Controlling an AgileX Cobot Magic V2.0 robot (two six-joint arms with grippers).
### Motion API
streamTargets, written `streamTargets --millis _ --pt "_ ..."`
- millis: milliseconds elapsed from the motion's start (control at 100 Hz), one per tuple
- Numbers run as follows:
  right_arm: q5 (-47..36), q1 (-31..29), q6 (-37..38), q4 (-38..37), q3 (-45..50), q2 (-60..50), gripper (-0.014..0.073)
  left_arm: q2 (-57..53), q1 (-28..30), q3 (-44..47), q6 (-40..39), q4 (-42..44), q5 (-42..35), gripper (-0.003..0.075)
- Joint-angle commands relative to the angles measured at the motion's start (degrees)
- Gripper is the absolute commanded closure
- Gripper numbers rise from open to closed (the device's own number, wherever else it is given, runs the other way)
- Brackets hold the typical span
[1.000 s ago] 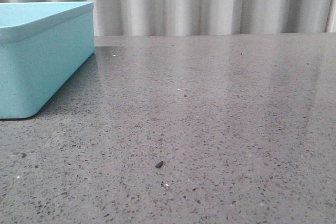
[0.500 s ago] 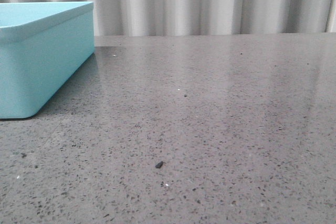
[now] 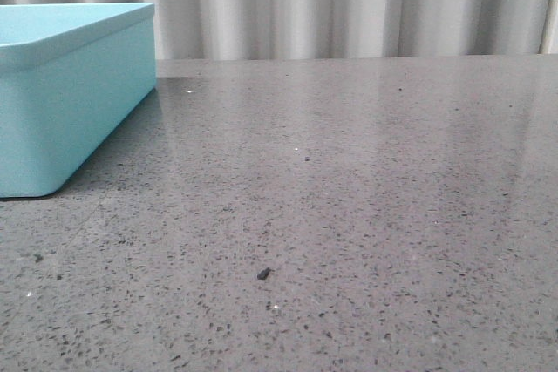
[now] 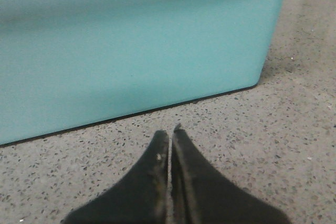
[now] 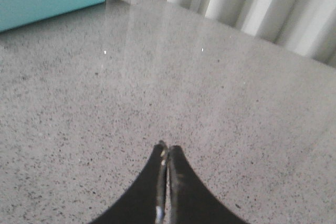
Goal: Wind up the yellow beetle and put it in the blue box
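2 grippers closed on nothing, blue box on the table

the blue box [image 3: 61,93] stands on the grey speckled table [image 3: 349,198], left of centre in the front view; the left gripper [image 4: 170,132] sits just beside the box's smooth outer wall, its 2 fingers pressed together, empty; the right gripper [image 5: 167,149] is well apart from the box, fingers likewise together, empty; no view shows the yellow beetle; pale curtain [image 3: 349,2] hangs behind the box.

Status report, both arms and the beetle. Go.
Left gripper shut, empty, facing blue box. Right gripper shut, empty, over bare table. Yellow beetle not in view.
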Motion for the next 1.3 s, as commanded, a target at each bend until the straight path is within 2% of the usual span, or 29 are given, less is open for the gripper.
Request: streamTargets --millis 0,220,340,600,770,1290 --pt "-8.47 -2.06 0.48 -0.89 1.54 0.73 0.0635 -1.09 -0.26 1.55 -0.01 -0.37 -3.07 0.0741" --pt "-9.53 -11.81 0.9 -0.58 10.79 0.73 0.0636 -1.09 -0.26 1.55 -0.01 -0.37 -3.07 0.0741" --pt "-9.53 -14.34 0.9 -0.58 14.19 0.73 0.0636 -1.09 -0.26 1.55 -0.01 -0.37 -3.07 0.0741" --pt "-9.53 -14.6 0.9 -0.58 17.16 0.73 0.0636 -1.09 -0.26 1.55 -0.01 -0.37 -3.07 0.0741" --pt "-9.53 -14.6 0.9 0.14 23.56 0.63 0.0636 -1.09 -0.26 1.55 -0.01 -0.37 -3.07 0.0741" --pt "-9.53 -15.97 0.9 -1.47 23.33 -4.21 0.0636 -1.09 -0.26 1.55 -0.01 -0.37 -3.07 0.0741"
